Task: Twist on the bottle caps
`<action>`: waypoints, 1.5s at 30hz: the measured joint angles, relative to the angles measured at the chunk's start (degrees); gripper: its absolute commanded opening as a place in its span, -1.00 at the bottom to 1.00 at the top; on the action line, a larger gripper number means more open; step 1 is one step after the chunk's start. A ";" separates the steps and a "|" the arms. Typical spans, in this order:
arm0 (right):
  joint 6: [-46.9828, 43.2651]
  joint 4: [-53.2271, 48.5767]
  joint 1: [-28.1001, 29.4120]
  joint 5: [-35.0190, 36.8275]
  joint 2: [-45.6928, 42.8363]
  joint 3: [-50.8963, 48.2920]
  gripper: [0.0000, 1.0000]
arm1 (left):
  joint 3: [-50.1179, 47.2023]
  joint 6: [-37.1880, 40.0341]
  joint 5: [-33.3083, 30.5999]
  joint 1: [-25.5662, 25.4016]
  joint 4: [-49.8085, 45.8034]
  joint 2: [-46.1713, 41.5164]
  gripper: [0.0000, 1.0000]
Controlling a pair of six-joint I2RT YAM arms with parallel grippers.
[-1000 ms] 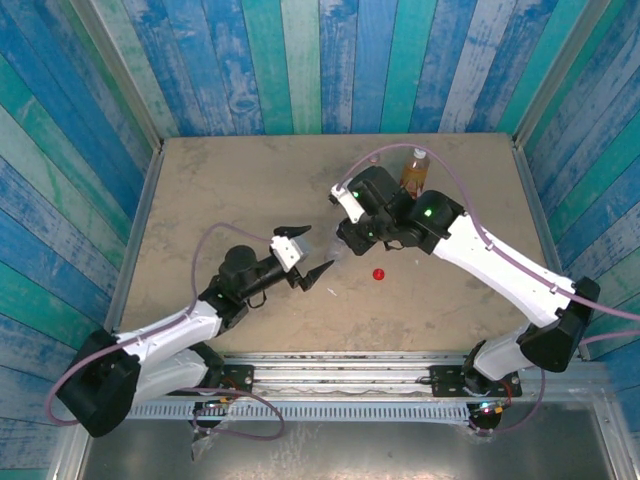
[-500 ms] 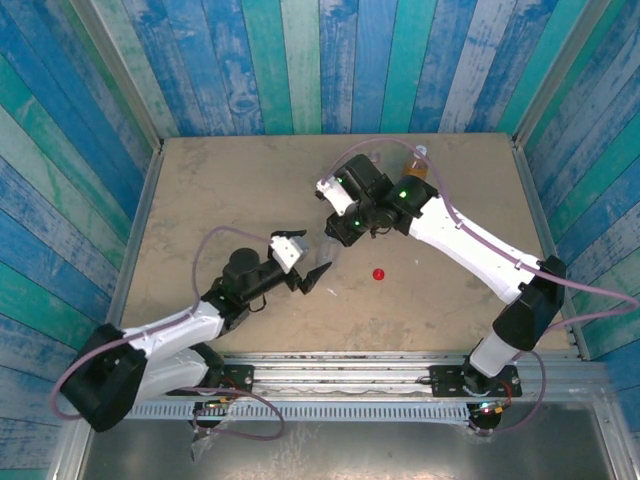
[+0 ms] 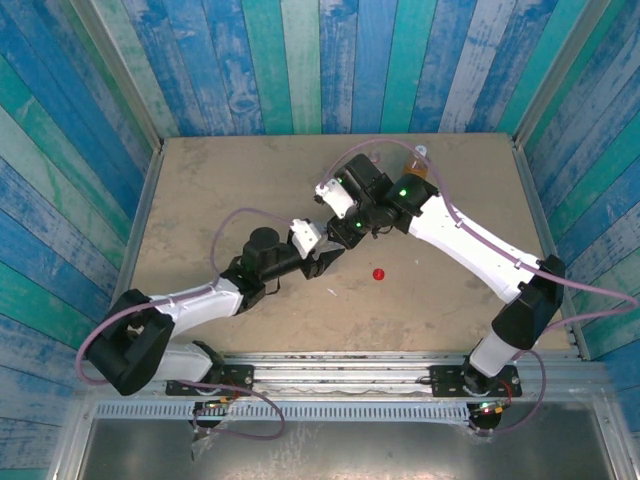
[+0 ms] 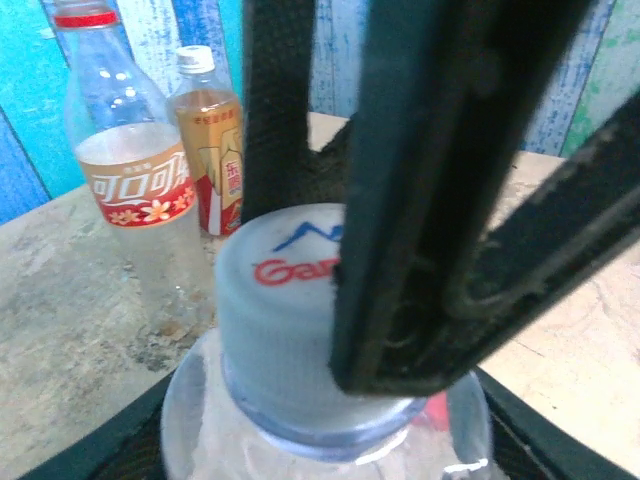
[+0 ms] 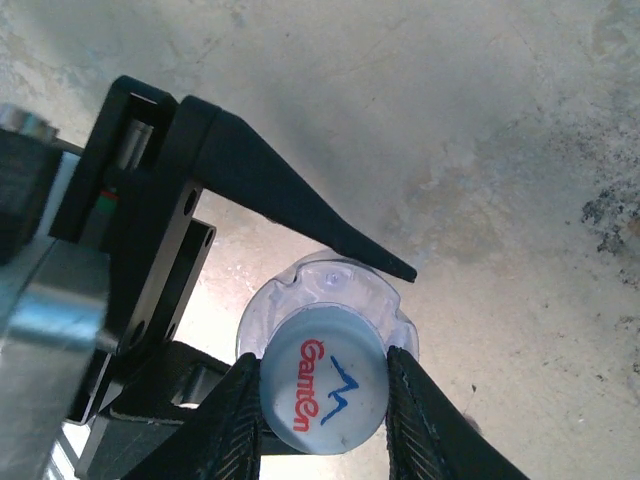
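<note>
Left gripper [image 3: 330, 262] has advanced, clamping the bluish bottle [image 5: 335, 272]; right gripper [image 5: 322, 365] pinches its cap [image 5: 325, 400]. Rotate squarely, avoiding cross-threading.

Pretty plain setup: a beige, mottled tabletop [image 3: 200, 200] boxed in by walls of blue and teal painted planks [image 3: 300, 60]. There's a tiny white scrap [image 3: 331, 292] lying on it, and a metal rail [image 3: 340, 365] runs along the near edge.
</note>
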 measured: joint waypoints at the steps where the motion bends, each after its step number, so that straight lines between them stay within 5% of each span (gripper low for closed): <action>1: -0.02 -0.07 0.00 0.13 0.00 -0.02 -0.87 | 0.15 0.15 0.37 0.02 -0.11 0.22 -0.03; 10: 0.70 0.15 -0.11 2.54 -1.14 -0.63 0.29 | 0.17 -0.50 0.76 0.31 1.22 0.66 -0.12; 15: 0.79 5.09 -0.72 5.25 -7.76 -5.33 0.57 | -1.18 -3.21 -0.96 2.49 7.26 1.42 -0.10; 22: -1.07 19.34 -0.76 4.83 -19.21 -18.97 0.67 | -3.76 -7.50 -14.78 5.29 16.50 5.86 -0.11; 34: -2.19 25.51 -0.76 3.87 -18.49 -22.01 0.67 | -4.31 -11.50 -40.30 6.91 28.76 17.90 -0.09; 45: -2.27 25.92 -0.76 3.82 -16.83 -22.45 0.67 | -6.51 -13.33 -47.78 6.91 29.83 17.88 0.00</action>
